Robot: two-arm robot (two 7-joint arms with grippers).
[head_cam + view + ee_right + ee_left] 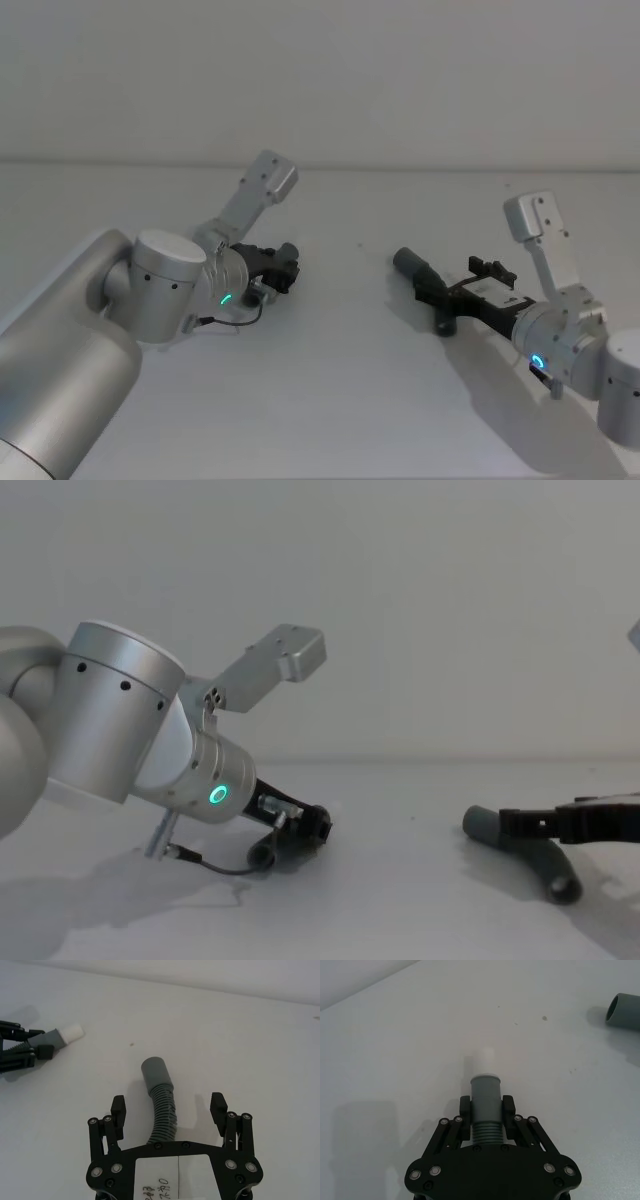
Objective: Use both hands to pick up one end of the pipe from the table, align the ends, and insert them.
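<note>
My left gripper clamps one pipe piece; right gripper gapes wide.
Closing off-centre could skid the three-o'clock piece away.

- Head cam sits up high, looking forward and down on the tabletop, taking in the whole work area.
- Chest cam is much lower, looking across the tabletop nearly side-on (the left arm looms huge here).
- Left wrist cam rides right behind the left claw, tight on the left pipe piece, facing out over the tabletop.
- Right wrist cam: same deal behind the right claw.
- Each wrist cam catches the other side's pipe piece farther off; head and chest share the gap between the claws.
</note>
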